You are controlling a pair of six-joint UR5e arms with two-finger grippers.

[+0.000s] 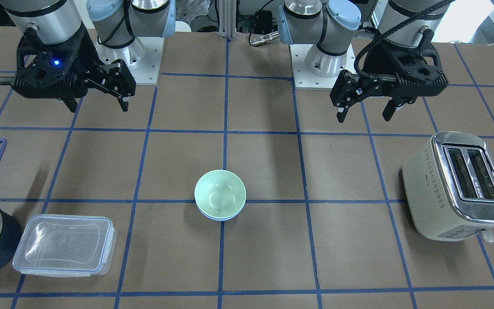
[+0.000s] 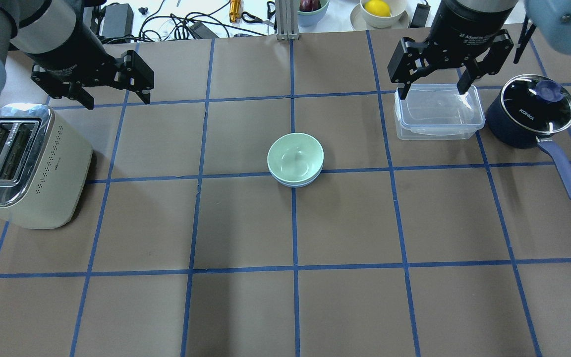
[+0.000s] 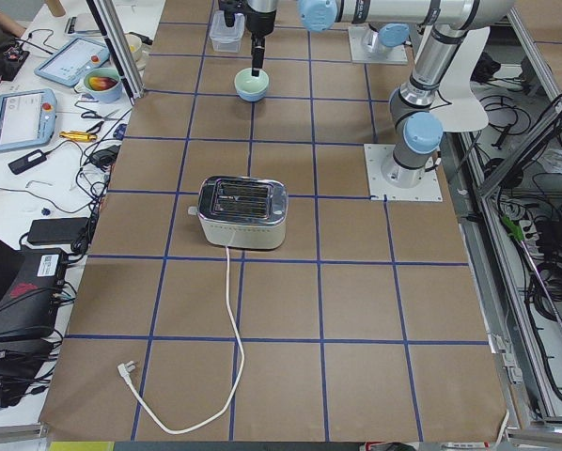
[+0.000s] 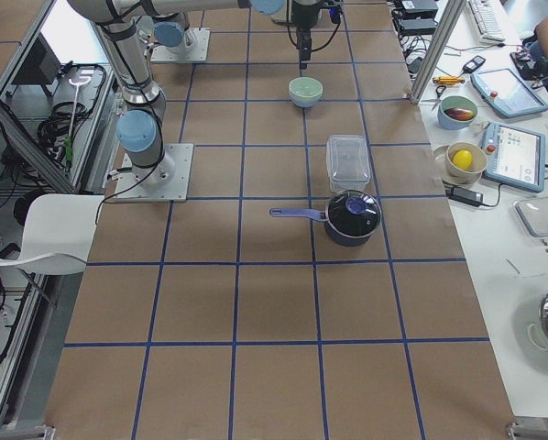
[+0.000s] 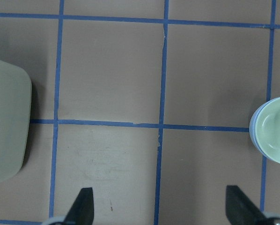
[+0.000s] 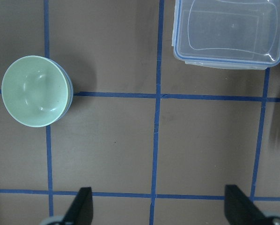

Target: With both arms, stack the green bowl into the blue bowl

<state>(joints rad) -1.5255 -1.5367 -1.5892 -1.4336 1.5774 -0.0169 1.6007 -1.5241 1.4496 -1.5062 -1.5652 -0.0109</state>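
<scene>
The green bowl (image 1: 220,194) sits nested inside the blue bowl (image 1: 219,218) at the middle of the table; only the blue rim shows beneath it. The stack also shows in the overhead view (image 2: 295,154), at the right edge of the left wrist view (image 5: 276,131) and at the left of the right wrist view (image 6: 34,91). My left gripper (image 1: 363,116) (image 2: 117,101) is open and empty, raised near its base, well away from the bowls. My right gripper (image 1: 99,107) (image 2: 431,91) is open and empty too, raised on the other side.
A cream toaster (image 2: 23,163) stands on my left side of the table. A clear lidded container (image 2: 438,111) and a dark navy saucepan (image 2: 531,111) with a glass lid sit on my right side, the container below my right gripper in the overhead view.
</scene>
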